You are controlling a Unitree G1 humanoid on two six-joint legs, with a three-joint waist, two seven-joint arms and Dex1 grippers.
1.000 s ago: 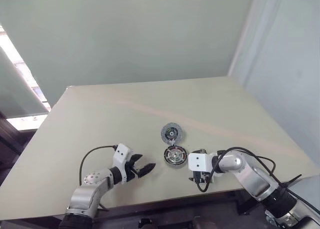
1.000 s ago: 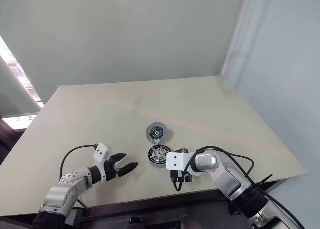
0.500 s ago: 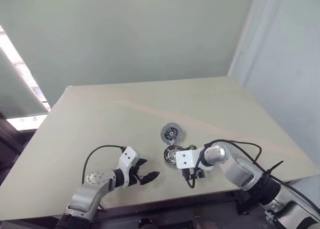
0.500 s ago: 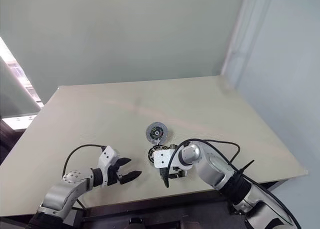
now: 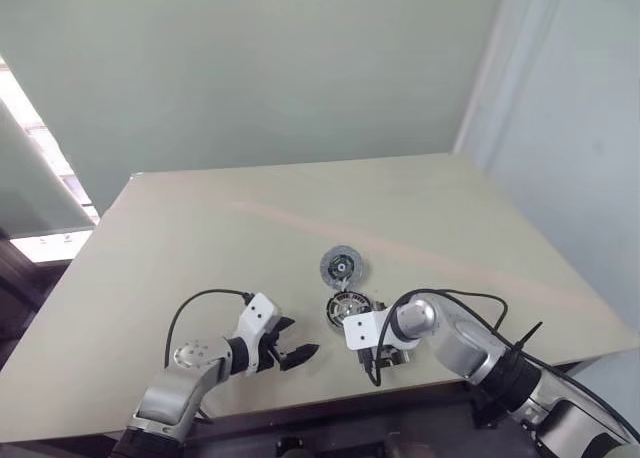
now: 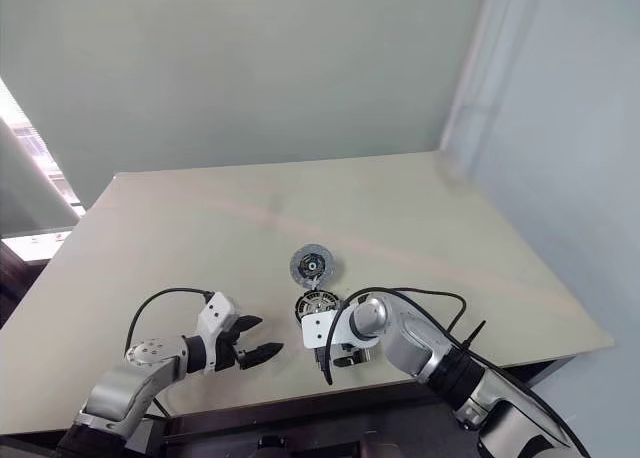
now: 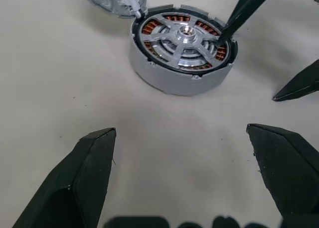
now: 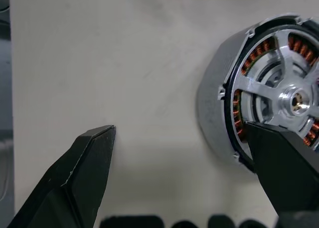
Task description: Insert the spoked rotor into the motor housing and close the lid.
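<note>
- From the head views we see the beige table (image 5: 200,238) with the motor housing (image 5: 347,307) near its front edge, silver spokes and copper windings facing up, so the spoked rotor (image 7: 182,41) sits inside it.
- Just behind the housing lies the lid (image 5: 341,267), a flat grey disc with a dark centre, close to the housing and perhaps touching its rim.
- Our left gripper (image 5: 290,350) hangs low over the table to the left of the housing, near it but apart, its two black fingers spread and holding nothing.
- Our right gripper (image 6: 324,346) reaches in from the right and points down at the housing's front edge.
- In the left wrist view, our left fingers (image 7: 84,178) stand wide apart over bare table, the housing lies ahead, and one black fingertip (image 7: 245,11) of the other gripper rests over its rim.
- In the right wrist view, our right fingers (image 8: 79,183) are spread wide; one is over bare table, the other (image 8: 284,163) overlaps the housing's rim. Nothing is clamped.
</note>
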